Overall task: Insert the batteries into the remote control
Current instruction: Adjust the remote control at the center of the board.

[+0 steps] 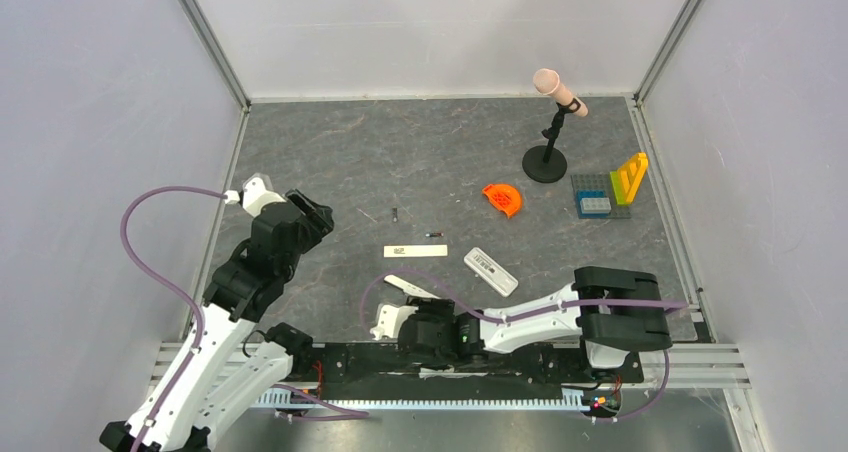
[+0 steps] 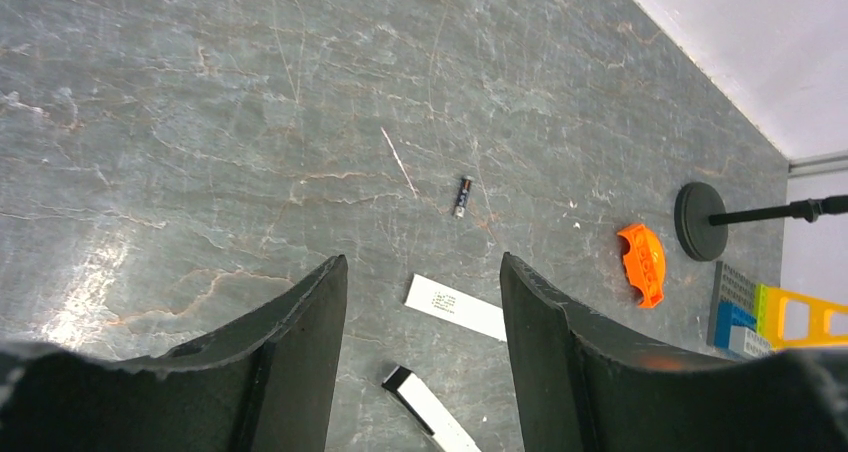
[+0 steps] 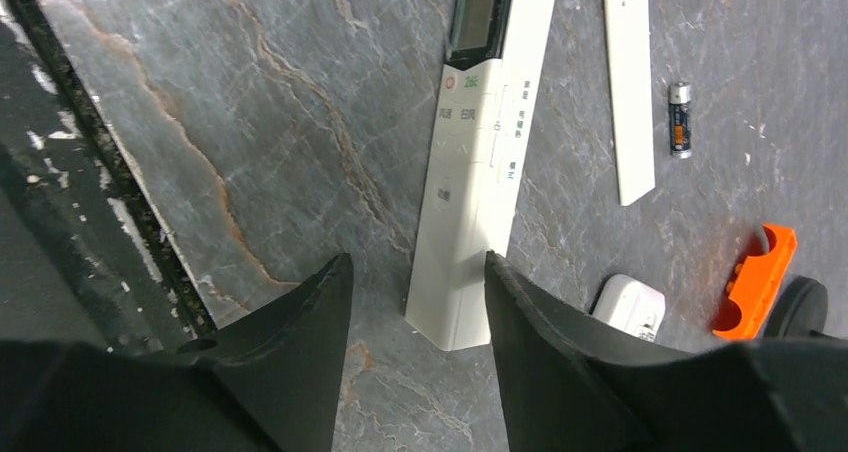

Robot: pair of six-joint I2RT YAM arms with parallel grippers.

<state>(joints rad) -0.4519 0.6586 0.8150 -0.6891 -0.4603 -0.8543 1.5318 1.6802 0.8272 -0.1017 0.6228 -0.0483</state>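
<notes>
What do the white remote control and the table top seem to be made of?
Remote control: probably hard white plastic, smooth and fairly matt; sharp moulded edges and printed button labels. Table top: grey with rust-coloured veins like slate, perhaps only a printed laminate; a soft glare patch suggests a slight sheen.

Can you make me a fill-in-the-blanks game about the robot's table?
The remote control in front of the right gripper is ____ in colour.
The left gripper holds nothing; its fingers are not shut but ____.
The curved piece near the microphone stand is coloured ____.
Missing words: white, open, orange.
</notes>
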